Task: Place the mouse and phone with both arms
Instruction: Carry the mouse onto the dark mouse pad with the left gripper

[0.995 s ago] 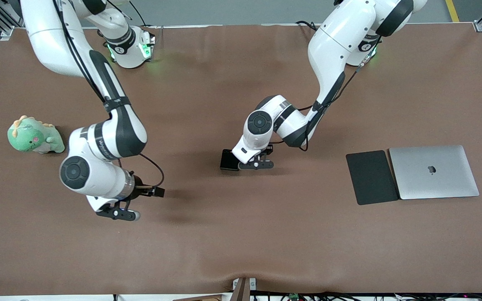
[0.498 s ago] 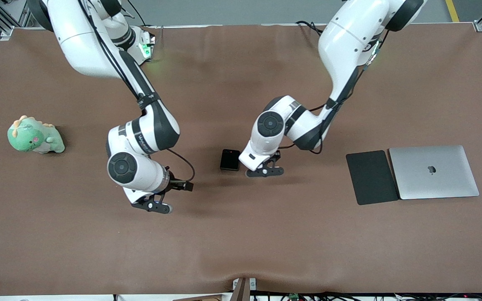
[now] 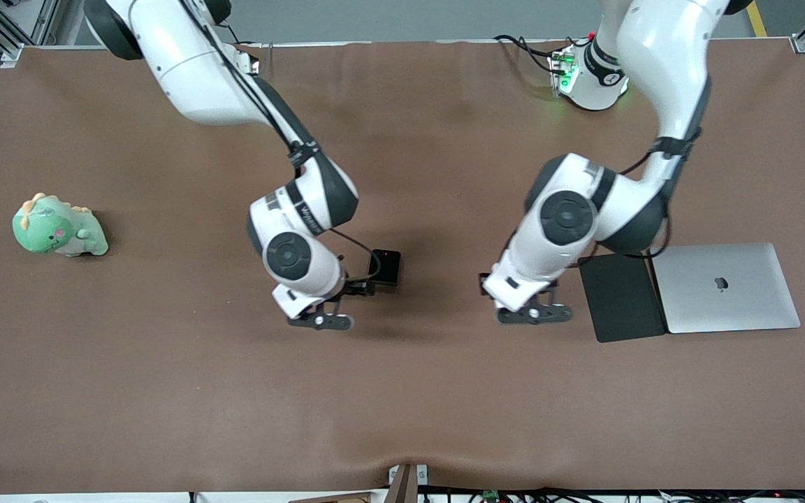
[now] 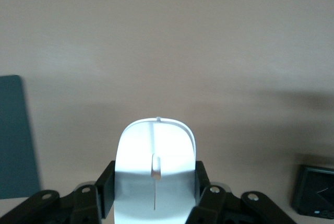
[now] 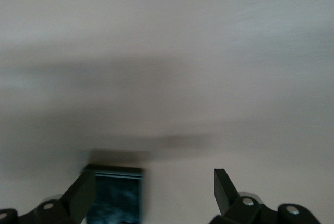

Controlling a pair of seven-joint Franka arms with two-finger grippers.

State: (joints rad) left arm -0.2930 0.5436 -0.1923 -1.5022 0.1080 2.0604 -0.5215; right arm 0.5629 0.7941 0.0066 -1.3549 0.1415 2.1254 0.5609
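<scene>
The left end effector (image 3: pixel 534 313) hangs over bare brown bench (image 3: pixel 402 391) just beside the dark grey pad (image 3: pixel 619 297), toward the right arm's end of it. In the left wrist view its black fingers (image 4: pixel 107 190) press against both sides of the white mouse (image 4: pixel 155 182), so it is gripping the mouse; the grey centre line runs down the middle of the shell. In the front view the mouse is hidden under the arm's wrist. The pad shows at the edge of the left wrist view (image 4: pixel 15 135), and the phone (image 4: pixel 313 198) sits in a corner of it.

The right end effector (image 3: pixel 322 320) hangs over the bench close to the phone (image 3: pixel 384 267), on the side nearer the front camera and toward the right arm's end. In the right wrist view its fingers (image 5: pixel 83 195) stand wide apart with nothing between them, and the phone (image 5: pixel 116 195) lies on the bench just inside one finger, not touched by either.

The phone lies flat near the middle of the bench, well apart from the pad. A closed silver laptop (image 3: pixel 724 286) lies touching the pad at the left arm's end. A green plush dinosaur (image 3: pixel 58 227) sits alone near the right arm's end.
</scene>
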